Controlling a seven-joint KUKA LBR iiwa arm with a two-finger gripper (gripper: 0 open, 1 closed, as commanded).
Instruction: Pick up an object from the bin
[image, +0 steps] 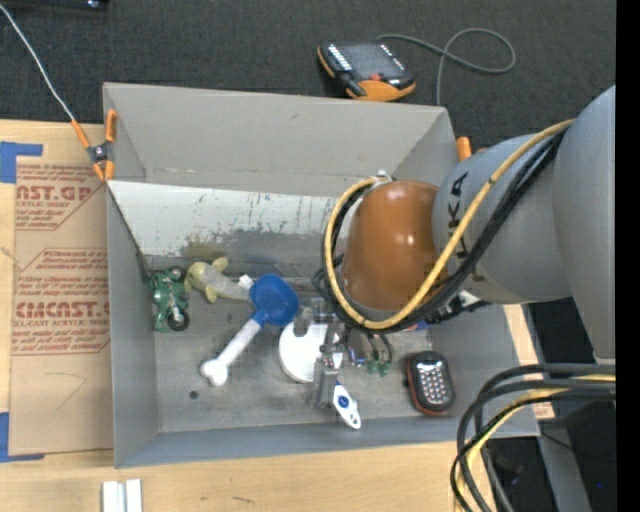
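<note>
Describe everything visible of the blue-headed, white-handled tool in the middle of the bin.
The blue-headed tool looks like plastic: a round blue head at its upper right and a straight white handle running down-left to a knobbed end. It lies flat and diagonal on the bin floor. Its head seems to touch the cream toy on the view's left. The white disc lies close below the head; whether they touch is unclear.

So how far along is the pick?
Done: the gripper is low in the bin, at the white disc and near a white-and-blue tag. In hand: nothing visibly held; both things lie on the floor. Left: grasping one thing and lifting it out.
</note>
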